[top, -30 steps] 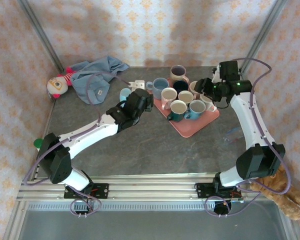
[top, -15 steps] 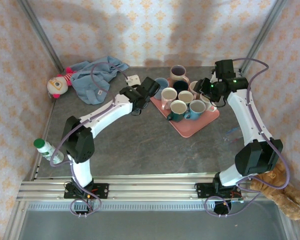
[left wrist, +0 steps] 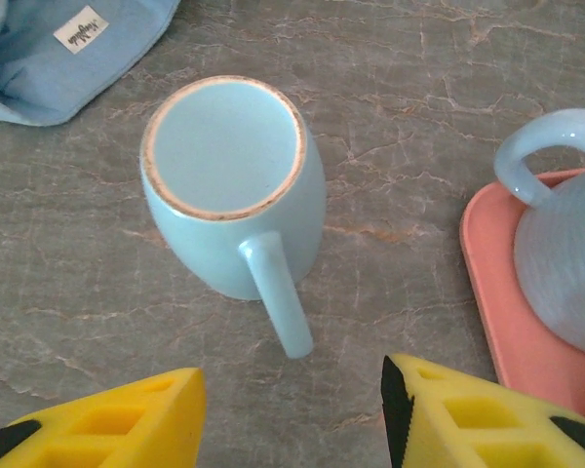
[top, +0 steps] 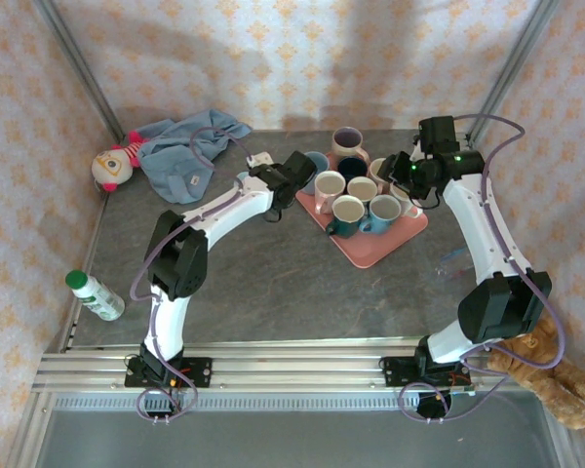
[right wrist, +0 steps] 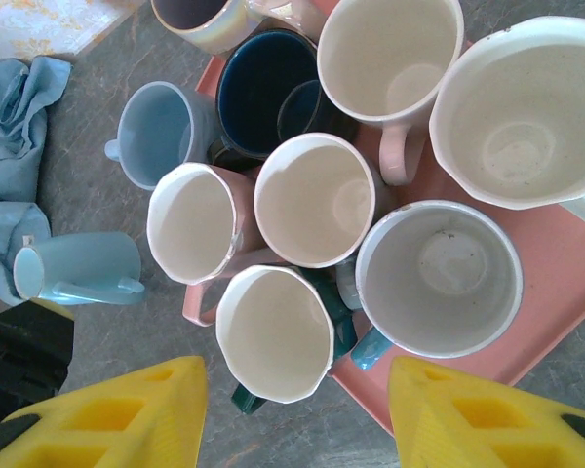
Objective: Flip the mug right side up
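Both bases sit at the near edge. The left arm [top: 180,263] folds at the elbow. Its forearm then runs diagonally far-right over the bench [top: 273,283] to the left side of the pink tray [top: 395,244]. The left gripper [left wrist: 292,390] has its yellow fingers spread, with nothing between them. Just beyond its fingertips the light blue mug [left wrist: 234,195] sits on the bench, untouched. Its handle points back at the gap and its base faces the wrist camera. The right wrist view shows it standing upside down, off the tray to the left, mouth pointing down. The right arm [top: 487,224] has its elbow near the right edge, with the forearm reaching far and the wrist bent down over the tray. The right gripper [right wrist: 297,380] has its jaws apart and empty, above the cluster of upright mugs [right wrist: 312,200]. A blue cloth [top: 190,151] lies far-left.
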### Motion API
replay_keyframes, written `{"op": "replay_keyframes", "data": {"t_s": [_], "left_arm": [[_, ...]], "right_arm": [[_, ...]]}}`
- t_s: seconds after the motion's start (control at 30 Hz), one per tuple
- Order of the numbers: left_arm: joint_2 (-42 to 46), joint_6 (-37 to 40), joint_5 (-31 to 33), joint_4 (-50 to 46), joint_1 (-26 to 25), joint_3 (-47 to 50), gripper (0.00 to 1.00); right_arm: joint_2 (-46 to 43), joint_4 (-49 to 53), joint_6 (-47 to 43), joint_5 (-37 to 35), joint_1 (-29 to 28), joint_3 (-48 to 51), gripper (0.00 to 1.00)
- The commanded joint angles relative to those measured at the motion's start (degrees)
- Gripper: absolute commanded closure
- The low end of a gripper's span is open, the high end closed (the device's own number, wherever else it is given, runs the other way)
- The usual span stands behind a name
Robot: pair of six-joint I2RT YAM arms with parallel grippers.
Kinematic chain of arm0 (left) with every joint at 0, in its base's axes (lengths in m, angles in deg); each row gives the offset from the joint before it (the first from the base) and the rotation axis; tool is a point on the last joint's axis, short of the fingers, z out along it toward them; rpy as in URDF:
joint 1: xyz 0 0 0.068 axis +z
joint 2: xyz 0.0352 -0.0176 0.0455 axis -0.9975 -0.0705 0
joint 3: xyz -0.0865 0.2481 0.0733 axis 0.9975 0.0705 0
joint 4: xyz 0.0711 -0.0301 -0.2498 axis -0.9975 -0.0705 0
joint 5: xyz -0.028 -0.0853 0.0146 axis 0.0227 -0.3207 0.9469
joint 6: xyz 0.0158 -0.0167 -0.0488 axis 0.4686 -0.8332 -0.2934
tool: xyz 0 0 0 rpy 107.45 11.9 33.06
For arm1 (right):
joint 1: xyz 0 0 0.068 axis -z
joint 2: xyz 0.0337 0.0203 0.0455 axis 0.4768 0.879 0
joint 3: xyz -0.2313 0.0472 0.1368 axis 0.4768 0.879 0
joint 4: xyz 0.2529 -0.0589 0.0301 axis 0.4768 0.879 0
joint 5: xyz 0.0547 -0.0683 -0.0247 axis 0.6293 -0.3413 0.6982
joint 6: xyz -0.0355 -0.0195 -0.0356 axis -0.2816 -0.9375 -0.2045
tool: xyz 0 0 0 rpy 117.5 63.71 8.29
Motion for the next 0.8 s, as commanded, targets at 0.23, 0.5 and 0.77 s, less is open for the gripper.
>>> {"op": "replay_keyframes", "data": {"t_s": [0.23,0.5,0.77], "left_arm": [[-6.55,-6.16,-0.59,-5.53,1.28,-8.4,0.51],[-9.42,-10.28,-1.1,-7.1,2.0,-9.32,0.56],[-9.48,-10.74,-0.75,-6.66,2.69,-7.36,0.56]], "right_arm": [[-0.04,-0.6,1.16,-1.56,-0.15,-0.83,0.48],[1.82,-0.22,1.38,0.82,-0.15,-2.72,0.48],[2.84,-0.44,1.63,5.4,-0.15,-2.52,0.48]]}}
